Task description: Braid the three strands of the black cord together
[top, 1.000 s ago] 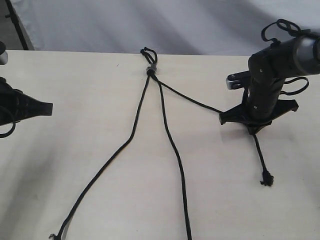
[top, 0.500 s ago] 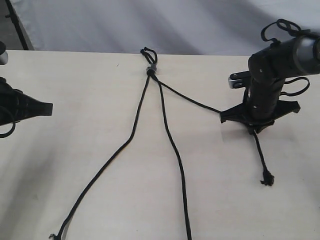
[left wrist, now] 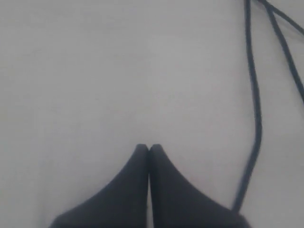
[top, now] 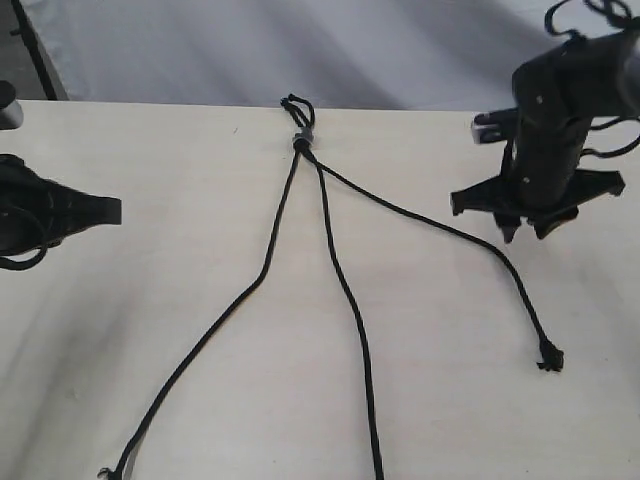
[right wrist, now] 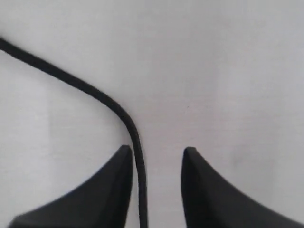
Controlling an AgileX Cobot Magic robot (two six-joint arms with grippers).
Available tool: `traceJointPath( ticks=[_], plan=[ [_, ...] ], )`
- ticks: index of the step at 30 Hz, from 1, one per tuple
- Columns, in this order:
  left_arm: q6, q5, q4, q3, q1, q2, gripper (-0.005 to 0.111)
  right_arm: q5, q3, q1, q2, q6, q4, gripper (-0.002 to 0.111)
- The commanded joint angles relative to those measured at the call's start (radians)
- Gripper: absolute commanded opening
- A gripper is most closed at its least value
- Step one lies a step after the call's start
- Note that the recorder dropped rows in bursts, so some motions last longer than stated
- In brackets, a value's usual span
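The black cord fans out on the pale table from a small knot with a short loop at the far edge. The left strand and middle strand run toward the near edge. The right strand curves to its knotted tip. My right gripper hangs open just above that strand's bend. In the right wrist view the strand lies loose between the spread fingers of that gripper, close to one finger. My left gripper is shut and empty, left of the cord.
The table ends at a grey backdrop just behind the loop. Glossy arm cables loop around the right arm. In the left wrist view the left gripper points over bare tabletop.
The right gripper opened, let go of the right strand and rose up and to the right. The strand dropped flat, its tip now further right. The left gripper edged slightly right.
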Motion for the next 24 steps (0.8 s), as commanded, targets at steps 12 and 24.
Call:
traceJointPath(
  ticks=[12,24],
  plan=[
    [0.011,0.218,-0.037,-0.458,-0.521,0.470,0.038,-0.037,0.033,-0.002,-0.252,-0.011,-0.041,-0.001],
    [-0.030,0.448,-0.037,-0.770,-0.642,0.803,0.059,-0.044,0.033,-0.002,-0.252,-0.015,-0.047,-0.001]
  ],
)
